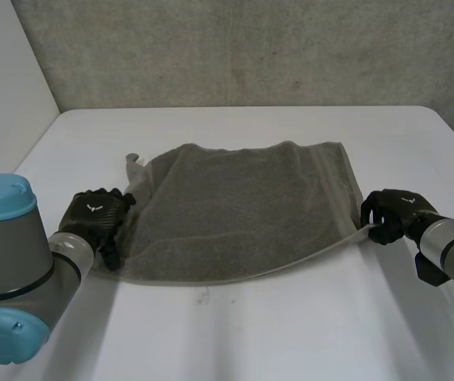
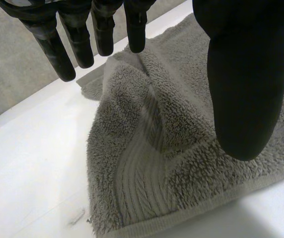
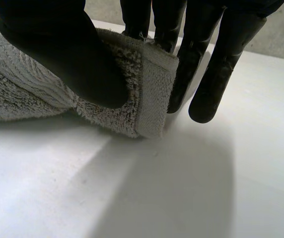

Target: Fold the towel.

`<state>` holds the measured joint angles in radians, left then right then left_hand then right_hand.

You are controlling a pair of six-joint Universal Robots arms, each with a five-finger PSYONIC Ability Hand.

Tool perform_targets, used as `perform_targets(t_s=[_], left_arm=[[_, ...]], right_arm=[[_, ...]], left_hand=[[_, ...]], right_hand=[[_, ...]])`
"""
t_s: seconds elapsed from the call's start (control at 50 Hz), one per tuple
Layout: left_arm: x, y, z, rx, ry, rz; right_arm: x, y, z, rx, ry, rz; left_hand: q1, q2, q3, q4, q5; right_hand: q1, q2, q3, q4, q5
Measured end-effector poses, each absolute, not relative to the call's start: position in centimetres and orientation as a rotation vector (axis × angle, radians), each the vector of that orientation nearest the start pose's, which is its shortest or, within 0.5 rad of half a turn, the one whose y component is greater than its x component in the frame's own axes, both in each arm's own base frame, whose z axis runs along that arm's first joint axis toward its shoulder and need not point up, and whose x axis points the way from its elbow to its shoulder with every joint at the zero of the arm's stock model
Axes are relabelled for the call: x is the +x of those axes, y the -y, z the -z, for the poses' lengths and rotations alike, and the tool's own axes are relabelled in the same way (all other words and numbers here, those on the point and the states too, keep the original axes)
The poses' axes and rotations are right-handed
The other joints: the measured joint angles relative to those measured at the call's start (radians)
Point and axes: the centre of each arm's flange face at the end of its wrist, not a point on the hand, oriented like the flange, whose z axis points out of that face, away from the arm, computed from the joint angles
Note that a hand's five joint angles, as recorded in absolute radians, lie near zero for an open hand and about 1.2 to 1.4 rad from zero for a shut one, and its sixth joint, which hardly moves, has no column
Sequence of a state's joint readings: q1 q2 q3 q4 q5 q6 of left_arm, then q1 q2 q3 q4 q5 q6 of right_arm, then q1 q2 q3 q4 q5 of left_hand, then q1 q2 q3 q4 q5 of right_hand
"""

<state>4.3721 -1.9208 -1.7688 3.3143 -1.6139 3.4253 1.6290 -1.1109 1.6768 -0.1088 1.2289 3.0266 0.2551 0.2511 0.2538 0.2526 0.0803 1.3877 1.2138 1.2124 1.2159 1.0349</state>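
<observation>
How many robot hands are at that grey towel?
2. The left robot hand sits at the towel's left edge, fingers straight over a bunched fold. The right robot hand pinches the towel's near right corner between thumb and fingers.

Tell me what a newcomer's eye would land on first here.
A grey towel lies spread across the middle of the white table. The right hand pinches the towel's near right corner between thumb and fingers. The left hand sits at the towel's left edge, its fingers straight over a bunched-up fold.
</observation>
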Motion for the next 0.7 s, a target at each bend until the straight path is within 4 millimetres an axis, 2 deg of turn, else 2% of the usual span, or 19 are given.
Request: perform_targets(t_s=[0.08, 0.22, 0.44, 0.7], left_arm=[[-22.5, 25.9, -15.6, 0.753, -2.481, 1.762], [-20.6, 25.8, -15.7, 0.685, -2.486, 1.730], [-19.3, 24.6, -14.8, 0.689, -2.536, 1.671], [-18.2, 26.3, -13.3, 0.796, -2.521, 1.799]], right_arm=[[18.1, 31.9, -14.4, -0.486, -2.393, 1.543], [16.9, 32.8, -15.3, -0.500, -2.410, 1.621], [16.1, 33.2, -15.1, -0.491, -2.430, 1.629], [16.6, 32.8, -14.6, -0.511, -2.428, 1.597]], left_hand=[[-0.026, -0.029, -0.027, -0.027, -0.026], [-0.040, -0.043, -0.041, -0.042, -0.039], [-0.037, -0.033, -0.039, -0.037, -0.036], [0.010, 0.016, 0.011, 0.013, 0.007]], right_hand=[[0.001, 0.000, 0.001, 0.000, 0.000], [0.001, 0.000, 0.001, 0.001, 0.000], [0.002, 0.000, 0.001, 0.001, 0.000], [0.002, 0.000, 0.001, 0.001, 0.001]])
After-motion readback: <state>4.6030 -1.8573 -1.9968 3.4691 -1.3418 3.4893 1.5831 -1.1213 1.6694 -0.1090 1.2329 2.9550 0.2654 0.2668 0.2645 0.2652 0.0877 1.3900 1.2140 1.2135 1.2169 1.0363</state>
